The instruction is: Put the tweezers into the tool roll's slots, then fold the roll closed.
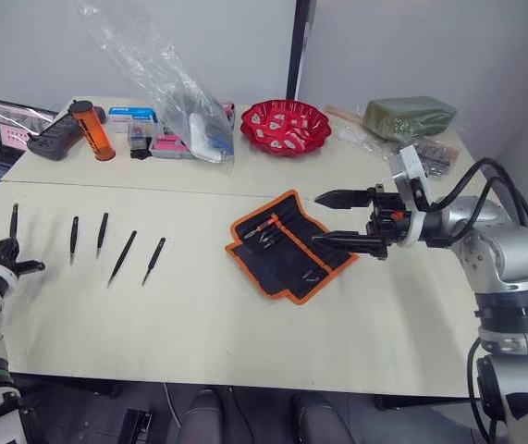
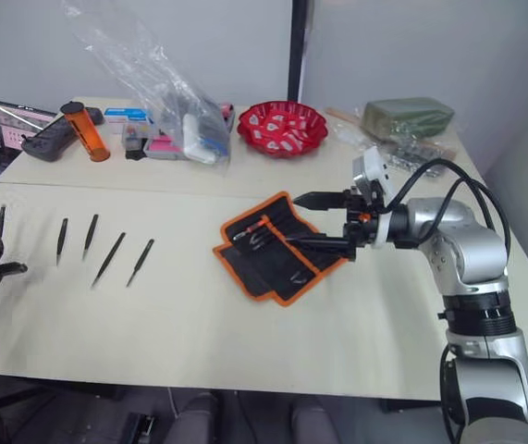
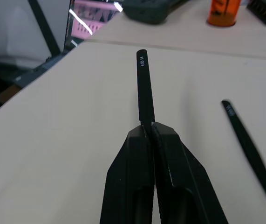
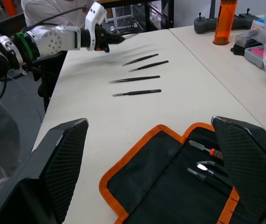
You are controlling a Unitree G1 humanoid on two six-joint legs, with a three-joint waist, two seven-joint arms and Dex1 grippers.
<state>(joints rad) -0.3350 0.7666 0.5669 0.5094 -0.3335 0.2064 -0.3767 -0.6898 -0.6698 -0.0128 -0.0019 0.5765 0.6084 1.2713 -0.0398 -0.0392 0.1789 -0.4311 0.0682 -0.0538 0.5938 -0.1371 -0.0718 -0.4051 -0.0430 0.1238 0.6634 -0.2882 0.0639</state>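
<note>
Pinching one of the tweezers (image 3: 144,88) near its end, the left gripper (image 3: 152,130) risks letting it swivel or drop — the tool roll (image 1: 287,245) lies open well toward three o'clock, beneath the right gripper (image 1: 345,220), its fingers spread wide.

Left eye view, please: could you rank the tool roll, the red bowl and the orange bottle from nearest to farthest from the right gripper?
1. The tool roll: lying open on the table, directly under the open right gripper.
2. The red bowl: farther back on the table, near its middle.
3. The orange bottle: far back on the robot's left.
</note>
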